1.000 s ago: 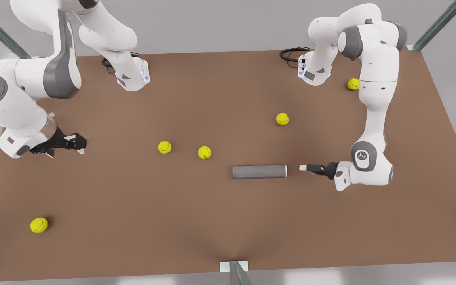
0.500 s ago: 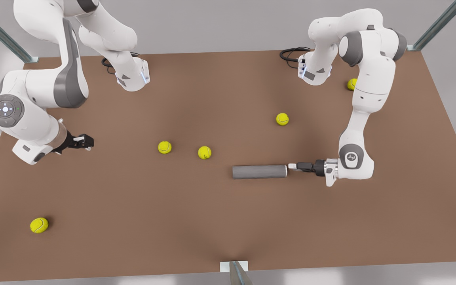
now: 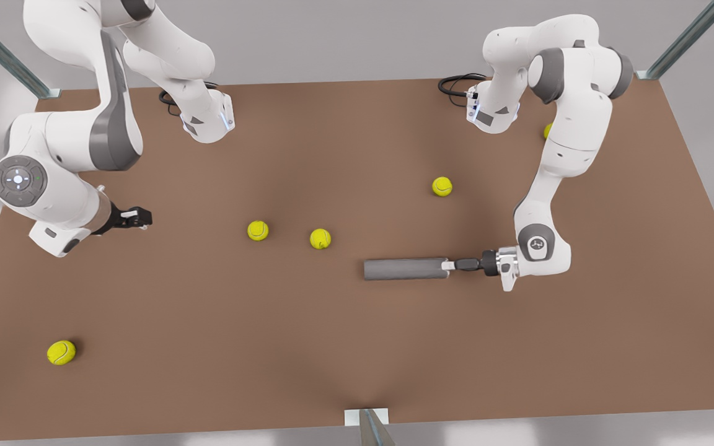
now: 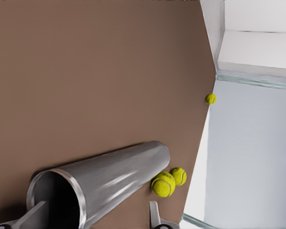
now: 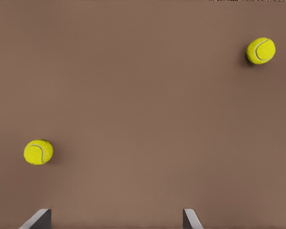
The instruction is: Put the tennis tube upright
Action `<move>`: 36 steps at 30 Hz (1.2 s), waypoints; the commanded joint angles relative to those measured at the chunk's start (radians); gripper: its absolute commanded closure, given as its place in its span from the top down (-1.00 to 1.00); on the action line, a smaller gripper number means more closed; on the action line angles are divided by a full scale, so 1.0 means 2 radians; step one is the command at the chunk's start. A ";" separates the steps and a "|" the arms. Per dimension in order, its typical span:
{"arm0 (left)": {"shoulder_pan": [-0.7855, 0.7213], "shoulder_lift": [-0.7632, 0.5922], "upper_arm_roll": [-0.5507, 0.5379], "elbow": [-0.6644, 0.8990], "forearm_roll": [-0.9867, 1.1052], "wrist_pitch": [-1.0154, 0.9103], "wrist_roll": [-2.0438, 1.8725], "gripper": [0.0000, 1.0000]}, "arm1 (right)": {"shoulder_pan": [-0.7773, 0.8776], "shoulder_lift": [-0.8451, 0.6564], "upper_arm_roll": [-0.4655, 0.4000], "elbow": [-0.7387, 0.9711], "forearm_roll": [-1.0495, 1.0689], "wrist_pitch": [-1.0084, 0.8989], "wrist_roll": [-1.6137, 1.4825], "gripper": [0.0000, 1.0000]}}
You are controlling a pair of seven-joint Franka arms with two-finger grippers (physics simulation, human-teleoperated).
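Both grippers are seen over the brown table [image 3: 357, 347], which is the largest thing in the scene. On the front view's right, the left gripper [image 3: 447, 266] is held low and level at the lighter-rimmed open end of the tennis tube [image 3: 403, 269]. In the left wrist view its fingers [image 4: 155, 215] are spread wide, one at the tube's open mouth [image 4: 57, 200] and the other outside the tube, and nothing is gripped. Whether the tube wall is touched cannot be told. The tennis tube is lying flat on its side near the middle of the table, with its length running across the front view.

On the front view's left, the right gripper [image 3: 141, 217] is held above bare table, well apart from the tube, with that arm waiting. Its fingers [image 5: 38, 220] are seen wide apart in the right wrist view, with nothing held.

Yellow-green tennis balls are scattered over the table: two [image 3: 258, 230] [image 3: 320, 238] close together left of the tube, one [image 3: 442, 186] behind it, and one [image 3: 61, 352] near the front left corner.
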 commanded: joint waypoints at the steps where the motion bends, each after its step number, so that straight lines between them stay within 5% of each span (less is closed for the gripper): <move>1: 0.000 0.001 0.000 0.000 -0.006 0.000 0.001 1.00 | 0.000 0.000 0.000 0.000 0.000 0.000 0.000 1.00; 10: 0.000 0.008 -0.017 0.001 -0.007 0.002 0.002 0.96 | 0.002 0.000 0.000 0.002 -0.012 0.000 0.001 1.00; 14: 0.000 0.011 -0.022 0.001 -0.007 0.002 0.002 0.45 | 0.003 0.000 0.000 0.002 -0.019 0.001 0.001 1.00; 19: 0.000 0.013 -0.022 0.002 -0.006 0.002 0.002 0.18 | 0.004 0.002 0.001 0.002 -0.019 0.001 0.001 1.00; 36: 0.000 0.012 -0.032 0.008 -0.003 -0.003 -0.012 0.01 | 0.004 0.003 0.002 0.003 -0.019 0.001 0.001 1.00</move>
